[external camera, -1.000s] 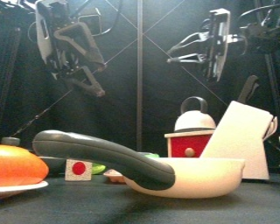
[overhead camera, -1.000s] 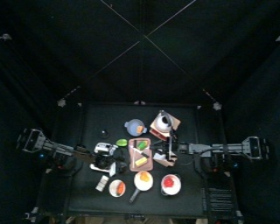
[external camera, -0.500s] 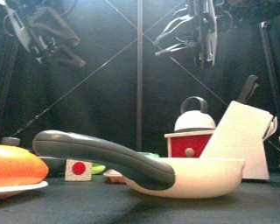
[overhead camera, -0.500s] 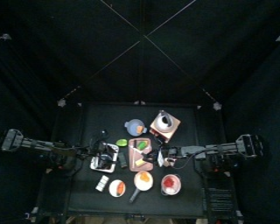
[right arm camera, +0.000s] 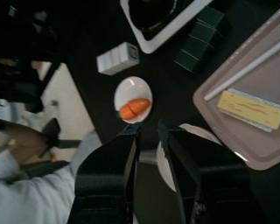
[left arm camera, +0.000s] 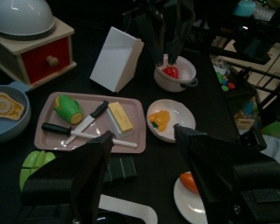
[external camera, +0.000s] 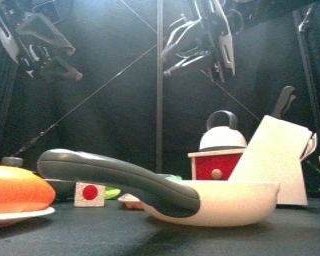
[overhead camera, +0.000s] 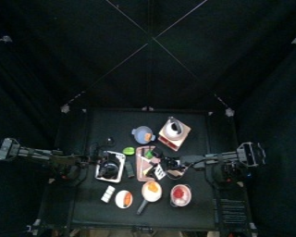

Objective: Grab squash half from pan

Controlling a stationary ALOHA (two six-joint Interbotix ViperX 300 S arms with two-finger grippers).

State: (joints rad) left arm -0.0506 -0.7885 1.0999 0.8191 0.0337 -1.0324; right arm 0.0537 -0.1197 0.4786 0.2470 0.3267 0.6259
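Note:
The pan (overhead camera: 152, 192) stands at the table's front, between a small plate and the white bowl, with the yellow-orange squash half (overhead camera: 152, 191) in it. It also shows in the left wrist view (left arm camera: 180, 112), with the squash half (left arm camera: 160, 119) inside. In the front view the pan (external camera: 236, 202) and its dark handle (external camera: 116, 178) fill the foreground, and the rim hides the squash. My left gripper (left arm camera: 143, 140) is open and empty, high at the left (external camera: 49, 50). My right gripper (right arm camera: 149, 131) is open and empty, high above the middle (external camera: 203, 45).
A pink board (left arm camera: 90, 118) with food pieces lies behind the pan. A white bowl with red inside (left arm camera: 175, 74), a plate with an orange piece (external camera: 13, 188), a red-and-white grinder (external camera: 219, 150) and a white block (external camera: 276, 155) stand around. A person's sleeve (right arm camera: 14, 179) shows past the curtain.
In the front view my left gripper has moved left and up, and my right gripper has swung left toward the middle. The things on the table have not moved.

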